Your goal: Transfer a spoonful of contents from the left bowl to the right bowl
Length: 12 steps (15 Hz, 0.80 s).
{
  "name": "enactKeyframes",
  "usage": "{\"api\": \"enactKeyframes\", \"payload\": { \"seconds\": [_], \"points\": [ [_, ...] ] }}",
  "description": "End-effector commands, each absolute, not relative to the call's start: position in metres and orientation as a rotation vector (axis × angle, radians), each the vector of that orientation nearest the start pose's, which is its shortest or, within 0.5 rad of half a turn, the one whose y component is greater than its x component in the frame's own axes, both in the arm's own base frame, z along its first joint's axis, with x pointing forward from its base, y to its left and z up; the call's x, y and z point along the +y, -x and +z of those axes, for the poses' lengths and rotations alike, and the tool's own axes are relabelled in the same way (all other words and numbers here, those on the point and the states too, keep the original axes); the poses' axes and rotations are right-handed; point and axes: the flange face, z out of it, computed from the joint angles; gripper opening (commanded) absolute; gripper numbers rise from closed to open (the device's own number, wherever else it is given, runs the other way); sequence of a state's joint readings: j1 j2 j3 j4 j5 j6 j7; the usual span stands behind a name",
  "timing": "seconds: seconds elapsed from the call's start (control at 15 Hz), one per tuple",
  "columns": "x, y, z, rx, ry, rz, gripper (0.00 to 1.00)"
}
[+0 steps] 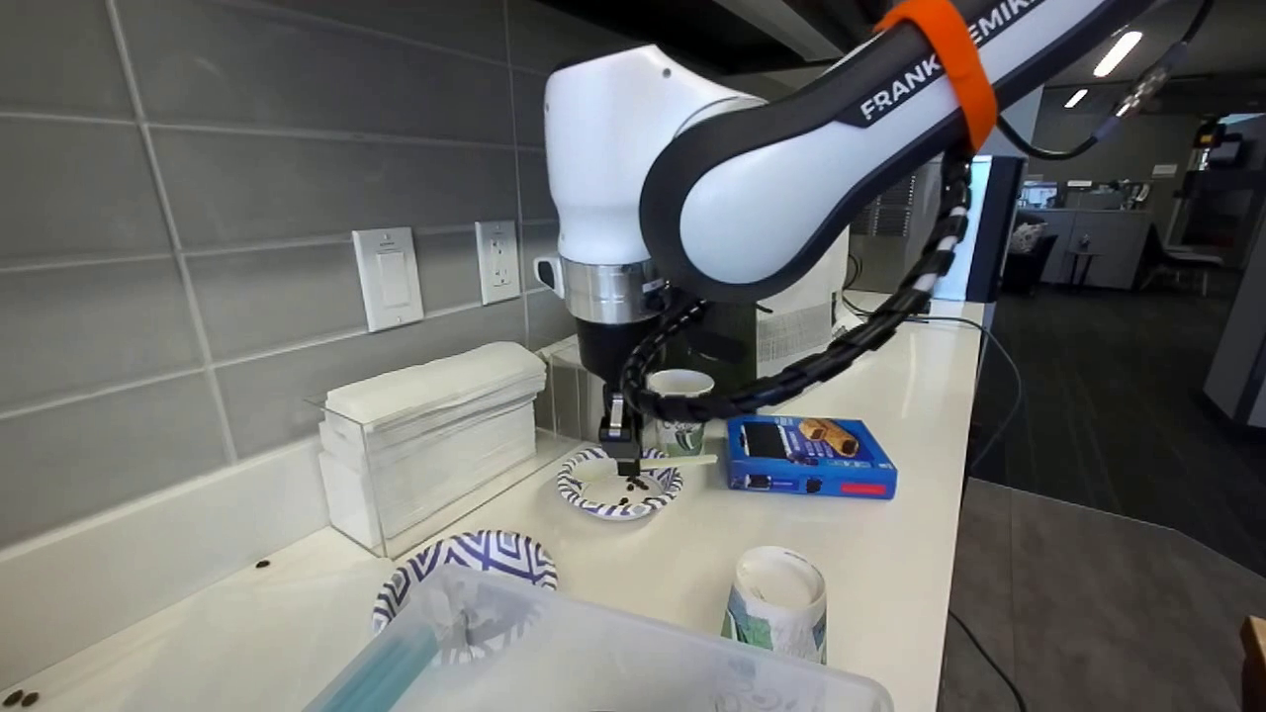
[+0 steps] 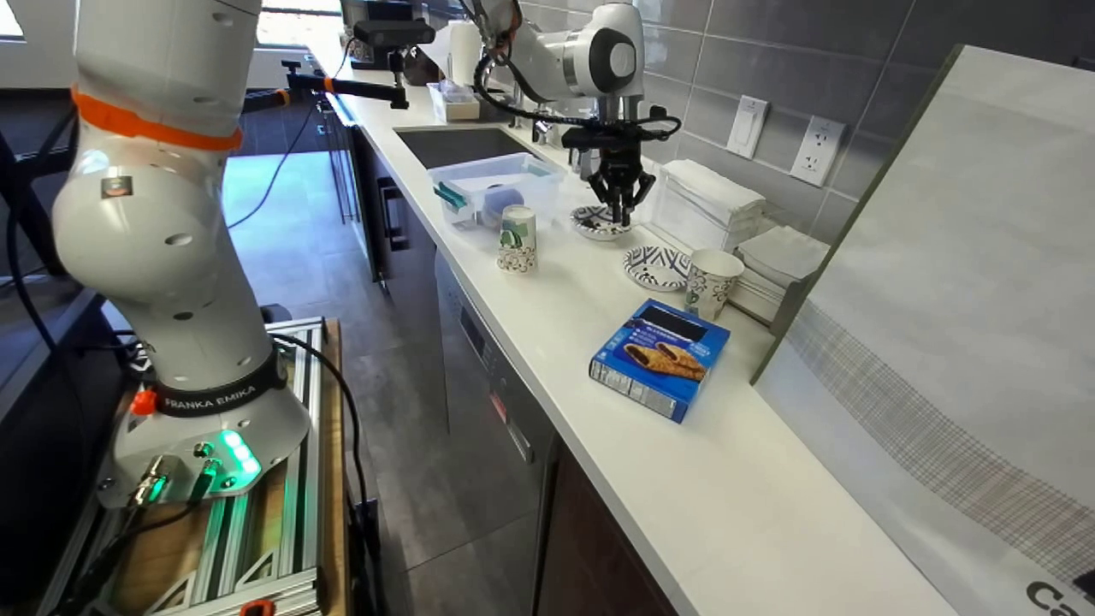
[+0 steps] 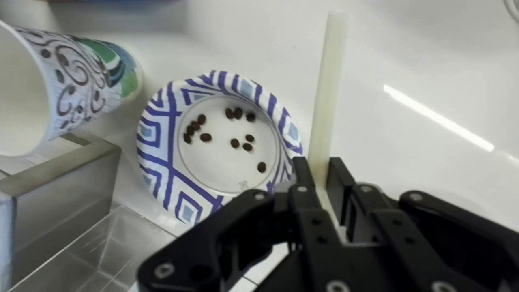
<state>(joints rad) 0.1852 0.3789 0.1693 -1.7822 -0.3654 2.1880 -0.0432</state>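
Hiding part of one bowl [image 3: 160,140]: gripper [image 3: 319,164]

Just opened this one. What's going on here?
The robot arm has its gripper closed on a pale utensil, probably a spoon, though its scooping end is hard to make out. Small dark pieces lie scattered in the right bowl, close by the gripper in the wrist view and next to an upright cup. The left bowl sits near the plastic bin, and what it holds is unclear. Whether any pieces were spooned across can't be told from this moment.
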Motion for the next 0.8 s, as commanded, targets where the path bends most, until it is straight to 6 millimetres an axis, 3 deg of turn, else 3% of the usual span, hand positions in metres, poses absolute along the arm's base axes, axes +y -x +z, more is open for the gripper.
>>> {"api": "enactKeyframes", "payload": {
  "seconds": [0.0,0.33,0.73],
  "points": [
    [0.185,-0.587,0.339,-0.903,3.065,-0.268,0.04],
    [0.161,-0.562,0.313,-0.850,2.888,-0.400,0.04],
    [0.141,-0.543,0.302,-0.851,2.820,-0.355,0.04]
  ]
}}
